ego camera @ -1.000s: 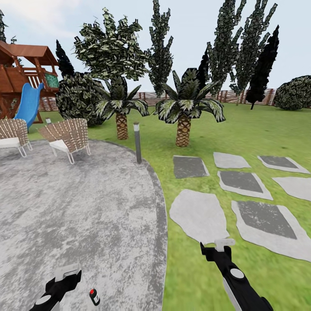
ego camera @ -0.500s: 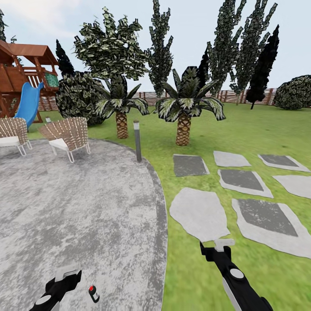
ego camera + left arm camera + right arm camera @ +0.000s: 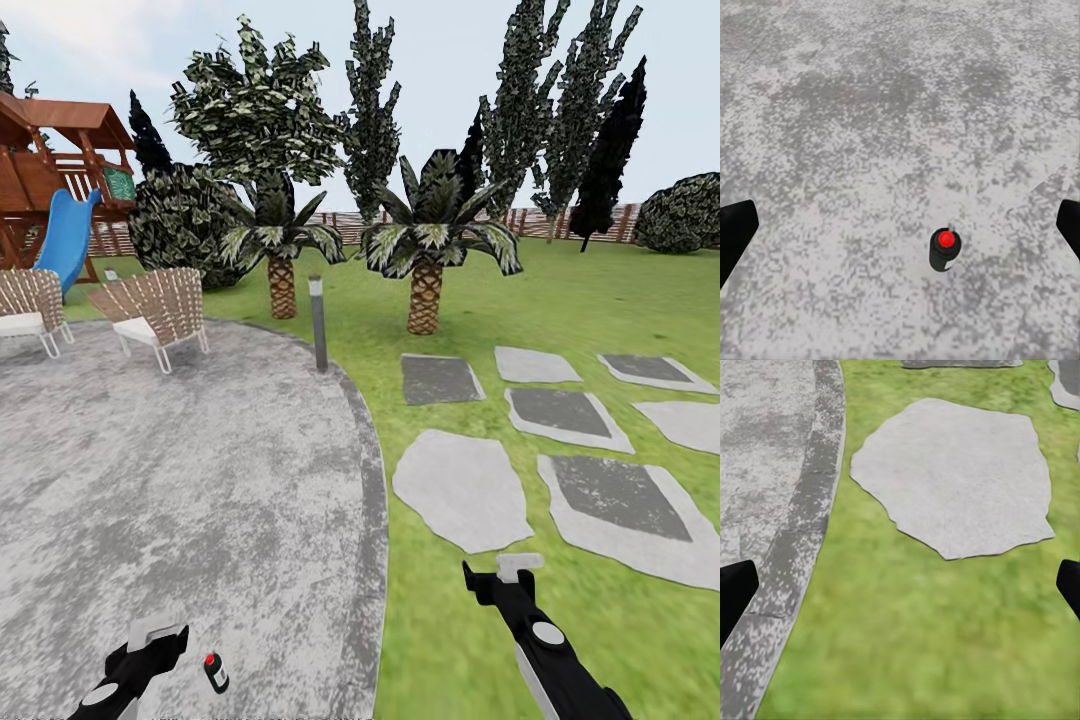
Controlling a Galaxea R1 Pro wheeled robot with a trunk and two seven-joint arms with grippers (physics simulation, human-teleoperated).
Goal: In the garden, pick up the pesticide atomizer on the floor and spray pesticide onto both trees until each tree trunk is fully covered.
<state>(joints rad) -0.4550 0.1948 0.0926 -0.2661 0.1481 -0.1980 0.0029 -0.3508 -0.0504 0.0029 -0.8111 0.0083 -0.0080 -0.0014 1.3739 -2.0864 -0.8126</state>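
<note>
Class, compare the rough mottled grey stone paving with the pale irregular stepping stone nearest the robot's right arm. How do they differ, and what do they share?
The rough mottled grey stone paving is one broad patch with a curved darker border; the pale irregular stepping stone is a small separate slab with angular edges. The paving is blotchy; the stepping stone looks plain and even. The paving carries the small dark bottle with a red top; the stepping stone is bare. Both are flat, grey and edged by grass.

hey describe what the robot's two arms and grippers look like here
Both arms are glossy black with white panels and a round pale grey disc near the wrist. The left gripper and right gripper have black fingers and a pale grey-white block on top of each; in the wrist views, black fingertips show at the edges.
</note>
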